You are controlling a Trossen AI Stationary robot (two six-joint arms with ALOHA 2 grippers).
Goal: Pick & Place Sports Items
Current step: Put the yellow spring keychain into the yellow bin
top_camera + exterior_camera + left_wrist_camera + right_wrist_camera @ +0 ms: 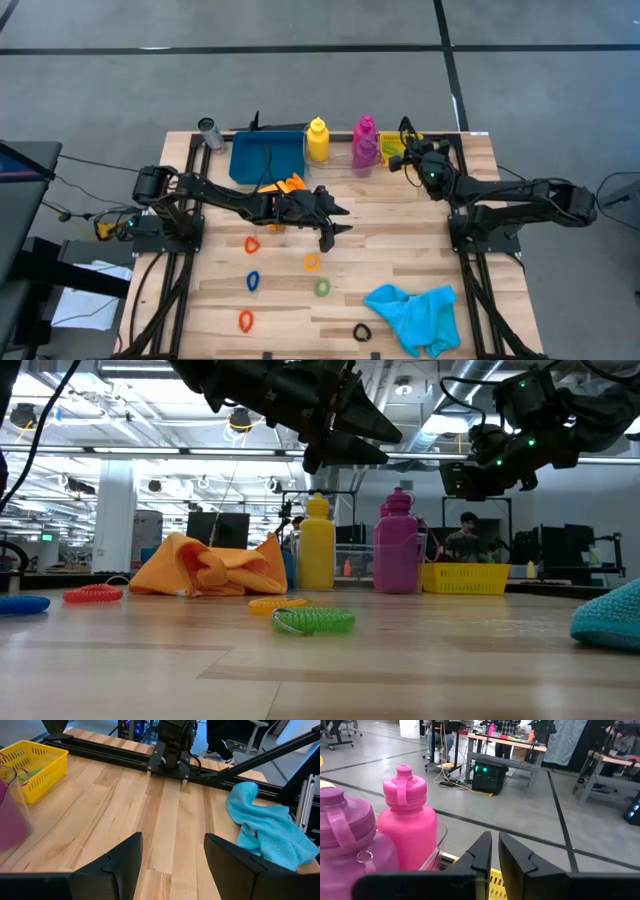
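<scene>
Left pincer (335, 221) spread and empty above the desk (400, 260), beside the orange cloth (283, 186), yellow ring (312, 262) just below; right pincer (408, 152) nearly pressed together, holding nothing, over the yellow bin (392, 146).

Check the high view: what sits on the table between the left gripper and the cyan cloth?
In the high view, two elastic rings lie between the left gripper and the cyan cloth: an orange ring and a green ring.
</scene>
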